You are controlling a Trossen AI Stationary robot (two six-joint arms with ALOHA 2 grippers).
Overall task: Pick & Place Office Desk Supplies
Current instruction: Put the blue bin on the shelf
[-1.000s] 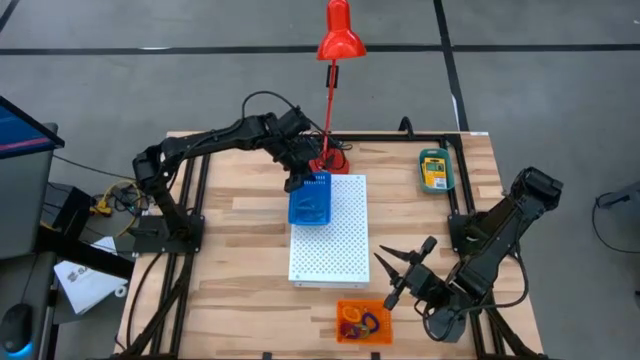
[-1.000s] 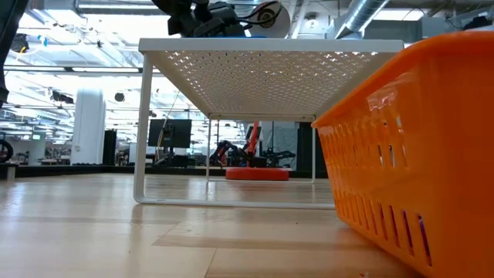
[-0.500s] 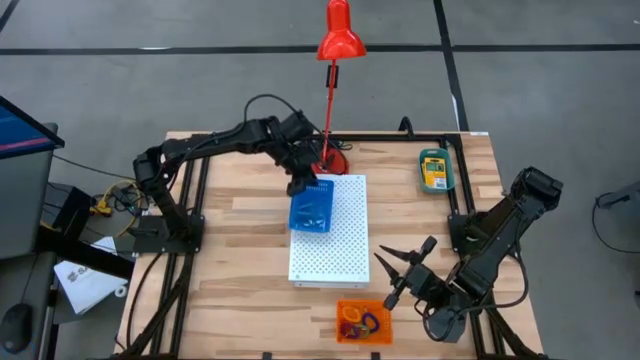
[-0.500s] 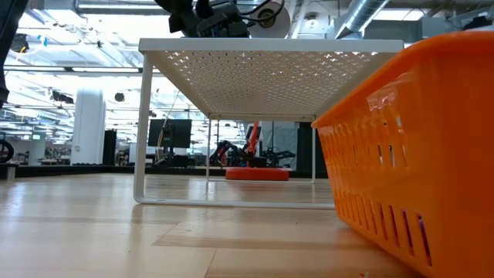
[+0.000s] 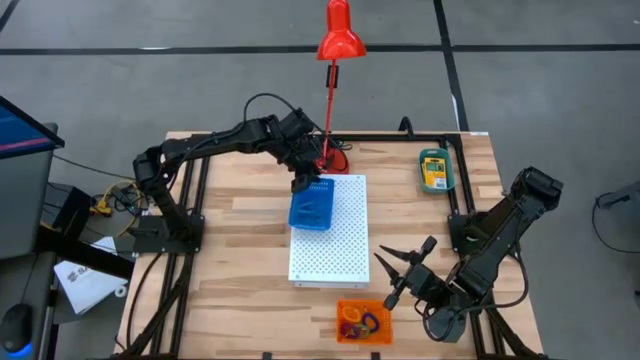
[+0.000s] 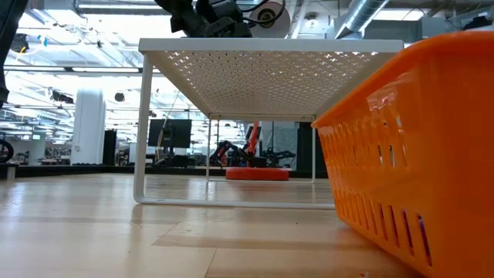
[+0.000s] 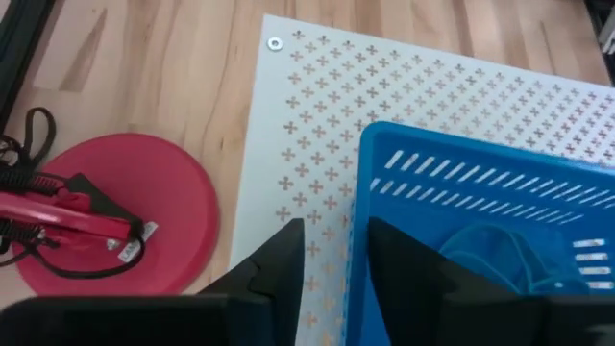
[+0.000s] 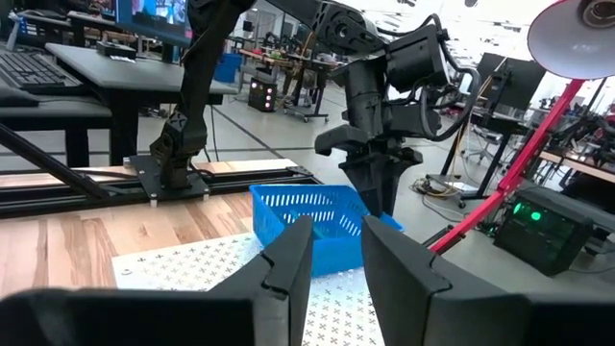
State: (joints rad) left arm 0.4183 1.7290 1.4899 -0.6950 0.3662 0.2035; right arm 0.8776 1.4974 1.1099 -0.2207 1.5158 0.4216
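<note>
Wooden slatted tabletop (image 5: 240, 215) carrying everything, largest first. Large white perforated metal board (image 5: 335, 250) standing on thin legs near the middle, forming a raised shelf; judged to serve as the drop-off level for the supplies. Red desk lamp (image 5: 335, 45) rooted at the far edge just behind the board, its round red base (image 7: 115, 221) lying close beside the board's corner.

Small blue slatted plastic tray (image 5: 312, 205) sitting on the far left part of the board, something teal and looped lying inside it, too blurred to name. Left gripper (image 5: 303, 183) poised at the tray's far rim, fingers (image 7: 288, 264) straddling the blue wall, one outside and one inside, letting go of it; likely was held by the wall because the rim offers the only thin edge to grasp, and likely just set or nudged into place on the shelf.

Small orange slatted plastic tray (image 5: 363, 322) resting on the near edge of the tabletop, holding thin orange and purple loops (image 5: 356, 318), kept together there probably as a sorted batch. Right gripper (image 5: 403, 272) waiting above the tabletop just beside the board's near right corner, fingers spread and holding nothing.

Small yellow-and-green crayon box (image 5: 433, 168) lying in a teal tray at the far right, well apart from both arms, not yet dealt with.
</note>
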